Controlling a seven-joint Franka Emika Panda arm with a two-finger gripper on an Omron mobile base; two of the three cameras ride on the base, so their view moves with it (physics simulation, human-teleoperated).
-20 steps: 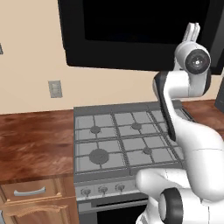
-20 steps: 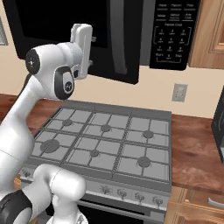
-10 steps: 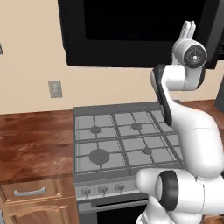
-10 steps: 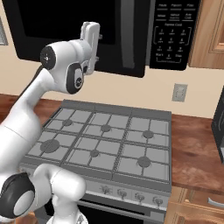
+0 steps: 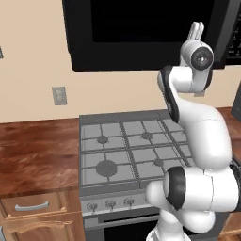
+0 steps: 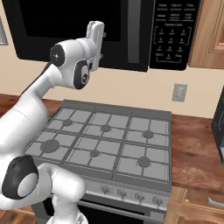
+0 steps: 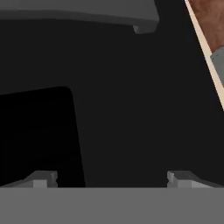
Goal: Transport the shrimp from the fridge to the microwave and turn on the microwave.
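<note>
The microwave (image 5: 141, 33) is a wide black box mounted above the stove, with its dark glass door (image 6: 65, 26) slightly ajar and a keypad panel (image 6: 173, 35) at its right. My gripper (image 6: 96, 33) is raised in front of the door's right part, pointing up at it. From the left it reaches the microwave's lower right corner, gripper (image 5: 197, 30). In the hand view the gripper (image 7: 111, 179) is open, its tips wide apart with nothing between them, facing the black door (image 7: 131, 109) and its grey handle (image 7: 87, 13). The shrimp and the fridge are out of view.
A grey gas stove (image 5: 132, 150) with several burners lies below the arm, and its knobs (image 6: 131, 194) face front. Brown wooden counters (image 5: 33, 150) flank it. A wall outlet (image 6: 179, 92) sits under the keypad, next to a wooden cabinet (image 6: 210, 35).
The hand has risen and swung closer to the microwave door. The jaws have stayed open.
</note>
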